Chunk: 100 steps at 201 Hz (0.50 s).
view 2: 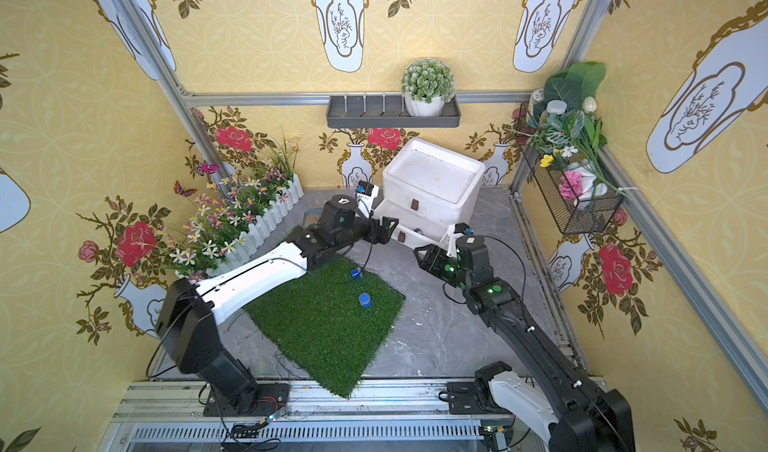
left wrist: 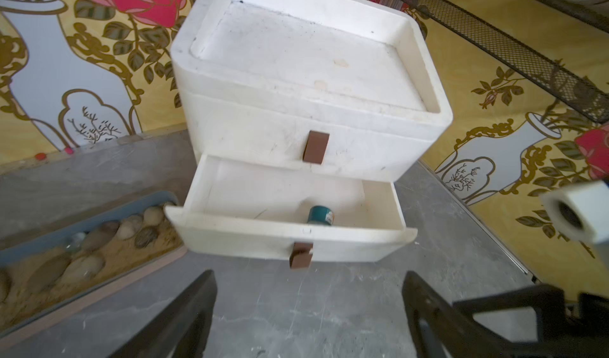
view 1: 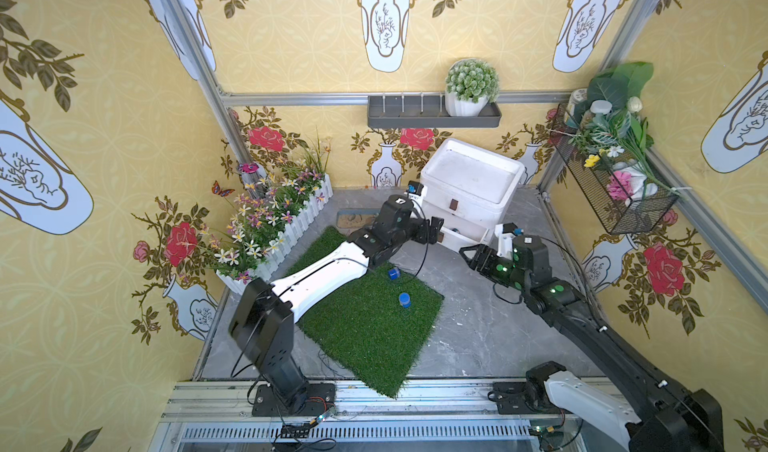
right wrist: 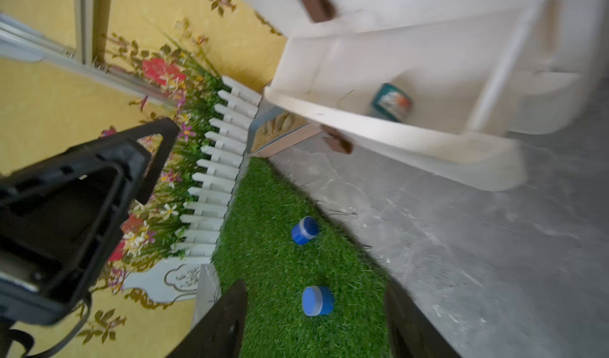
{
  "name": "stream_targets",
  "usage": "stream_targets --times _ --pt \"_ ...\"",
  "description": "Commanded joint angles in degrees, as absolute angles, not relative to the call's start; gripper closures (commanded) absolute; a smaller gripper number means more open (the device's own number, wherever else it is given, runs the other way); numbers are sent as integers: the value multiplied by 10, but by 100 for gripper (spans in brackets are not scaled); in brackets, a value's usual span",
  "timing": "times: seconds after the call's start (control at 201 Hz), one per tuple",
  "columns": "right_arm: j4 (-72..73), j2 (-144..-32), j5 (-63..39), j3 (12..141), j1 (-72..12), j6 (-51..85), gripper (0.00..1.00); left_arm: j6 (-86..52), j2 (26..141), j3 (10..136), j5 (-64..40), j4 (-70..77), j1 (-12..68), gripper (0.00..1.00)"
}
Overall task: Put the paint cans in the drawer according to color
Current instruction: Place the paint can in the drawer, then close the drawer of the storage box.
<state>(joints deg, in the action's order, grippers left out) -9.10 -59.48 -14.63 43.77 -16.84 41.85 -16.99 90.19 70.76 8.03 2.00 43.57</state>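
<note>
The white drawer (view 1: 471, 179) chest stands at the back right, its bottom drawer (left wrist: 290, 241) pulled out. One teal paint can (left wrist: 320, 215) lies on its side inside that drawer, also in the right wrist view (right wrist: 392, 102). Two blue paint cans (view 1: 393, 274) (view 1: 404, 299) rest on the grass mat; both top views show them (view 2: 355, 273) (view 2: 365, 299). My left gripper (left wrist: 308, 280) (view 1: 435, 229) hangs open and empty just in front of the open drawer. My right gripper (right wrist: 316, 285) (view 1: 468, 256) is open to the drawer's right, holding nothing.
A green grass mat (view 1: 365, 325) covers the middle of the grey floor. A white picket fence with flowers (view 1: 286, 225) lines the left. A tray of sand and pebbles (left wrist: 82, 251) lies left of the chest. A wire basket (view 1: 615, 196) hangs on the right wall.
</note>
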Motion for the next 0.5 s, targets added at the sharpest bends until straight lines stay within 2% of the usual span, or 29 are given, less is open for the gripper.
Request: stream_targets --times 0.0,0.05,0.299,0.493 --pt "-111 -662 -124 507 -214 369 36 -156 818 590 93 188 432 4" --pt "-143 -699 -104 548 -234 351 37 -158 779 537 110 210 431 0" --pt "-310 -863 -1 741 -300 278 39 -266 653 326 134 273 398 0" --pt "-398 -961 69 845 -321 234 50 -339 623 251 141 294 382 0"
